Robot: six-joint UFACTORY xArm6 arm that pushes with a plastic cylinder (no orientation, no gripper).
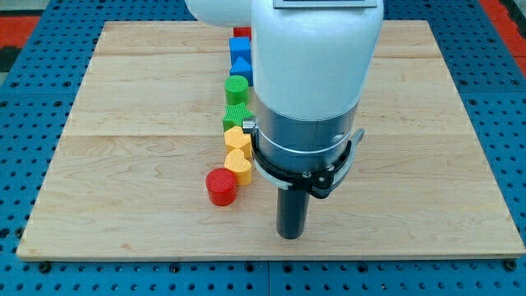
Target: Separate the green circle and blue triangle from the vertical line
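Observation:
A near-vertical line of blocks runs down the middle of the wooden board [123,123]. The green circle [237,88] sits in the line's upper half. The blue triangle [241,67] is just above it, touching or nearly so. My tip [290,235] rests on the board near the view's bottom. It is right of and below the line, well apart from both blocks. The arm's white body hides the board right of the line.
From the top, the line holds a red block [241,33], a blue block [239,48], the triangle, the circle, a green block [236,116] and two yellow blocks [237,137] [239,165]. A red circle [221,187] lies at its lower left end.

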